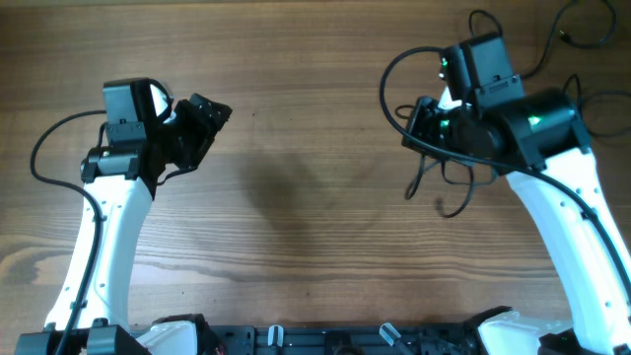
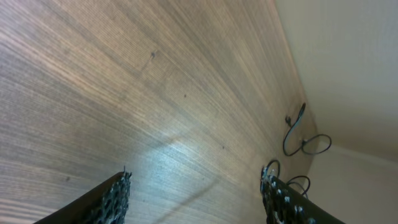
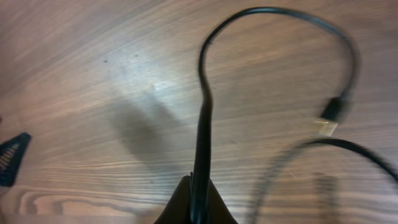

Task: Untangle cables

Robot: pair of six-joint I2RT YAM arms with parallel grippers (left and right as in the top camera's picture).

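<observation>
Right pincer (image 3: 199, 190): clamped on black cable (image 3: 203, 106), held above right tabletop (image 1: 296, 207), likely to draw it clear of others. Left pincer (image 2: 196, 186): wide apart, empty, left side. Loose cables (image 1: 577, 35): far right.

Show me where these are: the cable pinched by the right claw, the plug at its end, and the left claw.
Pinched cable (image 3: 202, 124): right wrist view, straight stretch above the grip.
Plug (image 3: 336, 111): right wrist view, its black body.
Left claw (image 2: 194, 186): left wrist view, midway between open fingertips.
</observation>
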